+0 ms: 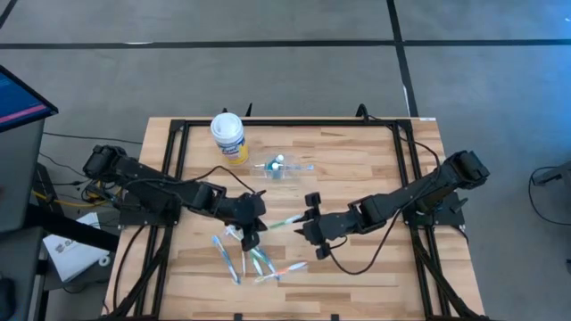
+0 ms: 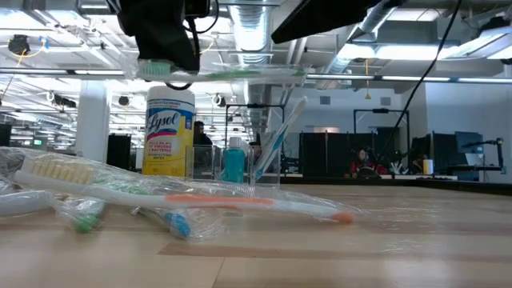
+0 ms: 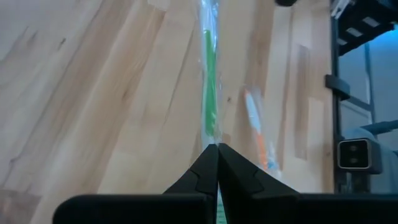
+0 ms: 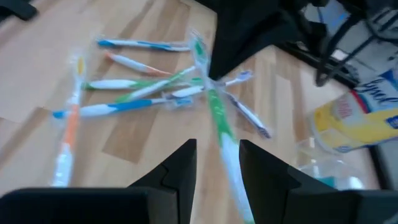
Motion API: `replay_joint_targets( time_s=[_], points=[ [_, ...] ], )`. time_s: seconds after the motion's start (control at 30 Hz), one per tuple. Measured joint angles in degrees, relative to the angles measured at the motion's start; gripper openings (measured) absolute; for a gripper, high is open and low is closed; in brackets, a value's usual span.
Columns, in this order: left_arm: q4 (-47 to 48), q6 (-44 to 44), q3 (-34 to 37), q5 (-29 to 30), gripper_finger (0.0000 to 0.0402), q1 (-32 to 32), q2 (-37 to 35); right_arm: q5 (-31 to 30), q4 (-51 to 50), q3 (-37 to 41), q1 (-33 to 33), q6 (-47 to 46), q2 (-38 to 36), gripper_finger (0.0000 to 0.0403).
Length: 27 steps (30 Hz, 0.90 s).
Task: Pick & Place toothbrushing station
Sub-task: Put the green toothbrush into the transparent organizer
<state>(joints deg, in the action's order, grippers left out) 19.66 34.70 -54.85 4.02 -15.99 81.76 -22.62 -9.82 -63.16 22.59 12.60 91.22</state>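
A green-and-white toothbrush (image 1: 284,220) in a clear wrapper hangs level above the table's middle, with my left gripper (image 1: 255,220) shut on it. Its white handle end (image 4: 231,163) reaches into the gap of my right gripper (image 4: 217,163), which is open, with a finger on either side of the handle. Whether those fingers touch it I cannot tell. Several wrapped toothbrushes (image 1: 252,259) lie loose on the wood toward the near edge. Farther back stands the small clear cup (image 1: 278,169) with a blue tube (image 2: 234,160) and a toothbrush (image 2: 276,140) leaning in it. My left gripper pinches the wrapped green toothbrush between its two fingers just behind the brush head (image 2: 156,69). The fingers slant down from the table's left. The handle (image 3: 211,134) runs on forward from the fingertips. The toothbrush is lifted clear of the table and lies about level.
A yellow Lysol canister (image 1: 229,135) with a white lid stands at the far left of the cup. An orange-and-white toothbrush (image 2: 240,202) lies nearest the low camera. Black frame rails (image 1: 178,152) run along the table's sides.
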Motion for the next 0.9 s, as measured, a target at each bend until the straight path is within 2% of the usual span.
replay_joint_targets(
  time_s=[0.43,0.53,0.6,0.9],
  points=[
    [-0.96,-0.08,0.0,-1.29,0.0,-0.04,-0.02,0.3,-3.68,-0.82,-1.33,2.99,1.25,0.0111],
    [-1.24,-0.1,0.0,-1.52,0.0,-0.04,-0.02,0.22,-5.09,-4.33,-1.94,3.11,4.29,0.0111],
    [-1.59,-0.15,0.04,-1.93,0.0,-0.04,-0.04,0.02,-11.23,-7.1,-2.04,3.4,6.98,0.0111],
    [-1.46,-0.35,0.31,-2.53,0.0,-0.15,-0.07,0.05,-27.37,-23.25,-2.44,4.53,19.23,0.0111]
  ],
)
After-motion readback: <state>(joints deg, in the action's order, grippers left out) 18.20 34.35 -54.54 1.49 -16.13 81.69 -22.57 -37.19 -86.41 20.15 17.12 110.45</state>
